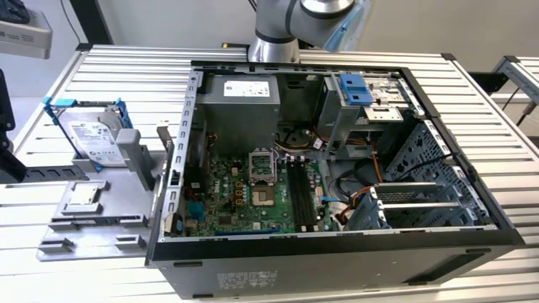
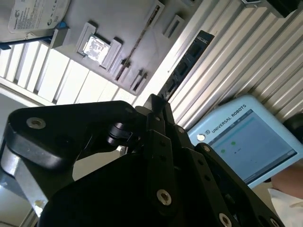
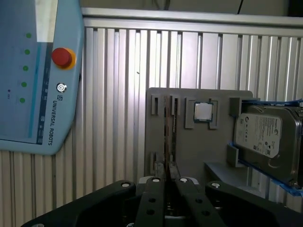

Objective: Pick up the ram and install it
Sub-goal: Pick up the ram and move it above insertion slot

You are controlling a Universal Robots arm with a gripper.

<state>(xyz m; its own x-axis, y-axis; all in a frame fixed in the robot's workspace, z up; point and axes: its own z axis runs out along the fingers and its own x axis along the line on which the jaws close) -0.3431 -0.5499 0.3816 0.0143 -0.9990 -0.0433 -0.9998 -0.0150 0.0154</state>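
The ram [image 3: 166,132] is a thin stick held in my gripper's fingertips above the grey holder plate [image 3: 189,146]. It also appears as a dark strip [image 2: 137,42] in the second wrist view. My gripper [image 3: 166,178] is well above the plate with its black fingers closed on the stick. The arm [image 1: 282,25] rises behind the open computer case. The motherboard's black slots [image 1: 302,192] lie inside the case.
On the holder plate [image 1: 84,214], beside the case on the exterior view's left, are a small square silver chip [image 3: 203,112] and a silver hard drive in a blue frame [image 3: 267,137]. A light-blue pendant [image 3: 33,71] lies on the ribbed metal table [image 1: 471,82].
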